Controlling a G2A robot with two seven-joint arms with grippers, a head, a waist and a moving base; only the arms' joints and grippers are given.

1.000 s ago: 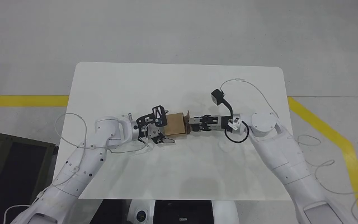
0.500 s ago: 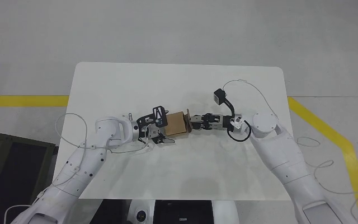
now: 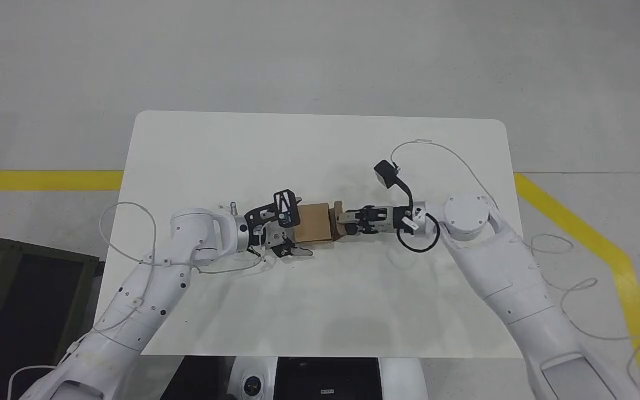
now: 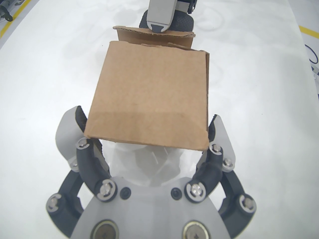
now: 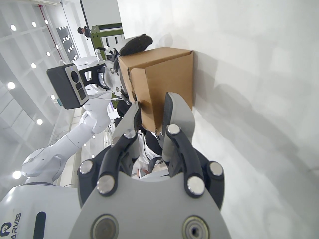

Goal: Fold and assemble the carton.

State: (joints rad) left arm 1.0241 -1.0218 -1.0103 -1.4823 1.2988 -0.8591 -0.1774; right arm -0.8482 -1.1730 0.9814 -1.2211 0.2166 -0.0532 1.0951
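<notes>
A small brown carton point(image 3: 316, 222) lies on its side at the middle of the white table point(image 3: 300, 150). My left gripper point(image 3: 287, 226) is open around its closed end; in the left wrist view the fingers point(image 4: 74, 123) sit beside both side walls of the carton point(image 4: 152, 95). At the opposite, open end my right gripper point(image 3: 344, 221) pushes its fingertips against an upright end flap point(image 4: 154, 34). In the right wrist view that flap point(image 5: 149, 115) sits in front of the two fingers point(image 5: 174, 110) of the right gripper point(image 5: 152, 111), with the carton point(image 5: 169, 75) just beyond.
A thin white cable point(image 3: 440, 150) loops over the table's far right part, and another cable point(image 3: 120, 215) hangs off the left edge. Bare table surface lies in front of and behind the carton.
My right gripper has shifted slightly toward the carton, pressing the end flap closer in. The left gripper and the carton have stayed in place.
</notes>
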